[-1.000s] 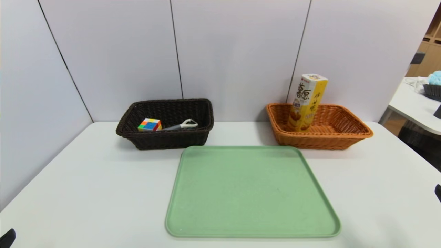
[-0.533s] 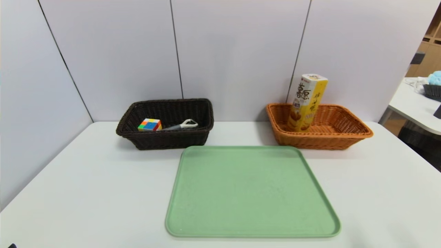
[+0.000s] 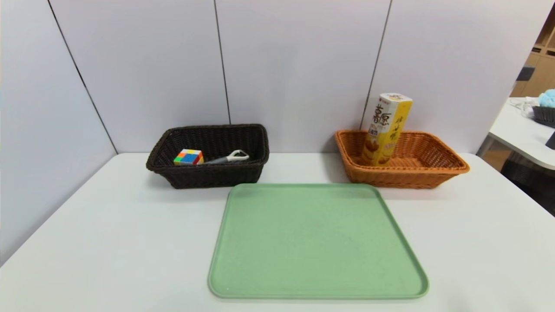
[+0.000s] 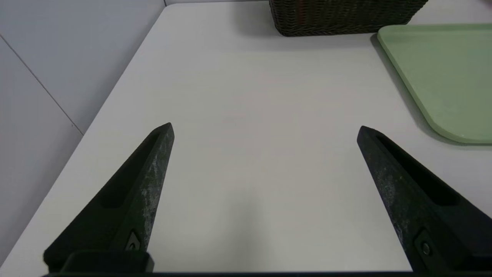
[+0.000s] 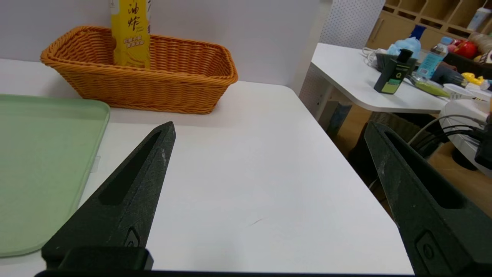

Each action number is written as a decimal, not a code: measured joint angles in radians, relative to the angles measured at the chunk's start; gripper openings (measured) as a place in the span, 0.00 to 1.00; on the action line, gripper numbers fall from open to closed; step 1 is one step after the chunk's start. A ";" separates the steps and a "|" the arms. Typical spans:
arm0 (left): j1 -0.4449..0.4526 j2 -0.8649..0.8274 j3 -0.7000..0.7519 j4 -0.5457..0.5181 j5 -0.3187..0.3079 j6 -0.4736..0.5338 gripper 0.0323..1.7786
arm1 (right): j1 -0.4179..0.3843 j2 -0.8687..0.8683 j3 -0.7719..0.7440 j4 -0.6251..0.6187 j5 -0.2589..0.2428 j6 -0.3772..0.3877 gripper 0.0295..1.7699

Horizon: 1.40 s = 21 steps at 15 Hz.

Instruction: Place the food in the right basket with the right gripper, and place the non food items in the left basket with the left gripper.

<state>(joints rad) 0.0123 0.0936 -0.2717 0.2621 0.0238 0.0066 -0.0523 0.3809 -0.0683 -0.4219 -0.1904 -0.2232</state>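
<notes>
The dark brown left basket holds a colourful puzzle cube and a white-and-grey handled tool. A tall yellow snack box stands leaning in the orange right basket; the right wrist view shows that box in the same basket. Neither gripper shows in the head view. My left gripper is open over bare table at the near left, holding nothing. My right gripper is open over the near right of the table, holding nothing.
A green tray lies bare in the middle of the white table. The table's right edge drops to the floor. A second table with bottles and clutter stands beyond it. Grey wall panels close the back and left.
Both grippers' dark tips, seen at the head view's lower left and right edges a second ago, have drawn back out of that view. The baskets' contents have not moved.
</notes>
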 joint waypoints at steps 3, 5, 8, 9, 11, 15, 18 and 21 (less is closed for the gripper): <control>-0.004 -0.054 -0.002 0.043 -0.030 0.003 0.95 | 0.005 -0.053 0.017 0.019 0.024 0.001 0.96; -0.006 -0.070 -0.001 0.043 -0.041 0.006 0.95 | 0.010 -0.100 0.023 0.077 0.055 0.002 0.96; -0.007 -0.087 0.014 0.042 -0.079 0.006 0.95 | 0.024 -0.155 0.028 0.112 0.107 0.010 0.96; -0.007 -0.090 0.019 0.041 -0.084 0.007 0.95 | 0.029 -0.174 0.030 0.140 0.135 0.011 0.96; -0.007 -0.092 0.030 0.034 -0.084 0.007 0.95 | 0.036 -0.225 0.030 0.206 0.159 0.011 0.96; -0.007 -0.093 0.068 0.032 -0.075 0.019 0.95 | 0.043 -0.324 0.055 0.301 0.168 0.013 0.96; -0.007 -0.093 0.113 -0.003 -0.070 0.021 0.95 | 0.045 -0.365 0.067 0.328 0.200 0.018 0.96; -0.007 -0.093 0.190 -0.108 -0.056 0.026 0.95 | 0.045 -0.379 0.068 0.367 0.223 0.035 0.96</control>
<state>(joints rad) 0.0053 0.0009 -0.0813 0.1543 -0.0317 0.0330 -0.0077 0.0023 -0.0004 -0.0551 0.0321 -0.1879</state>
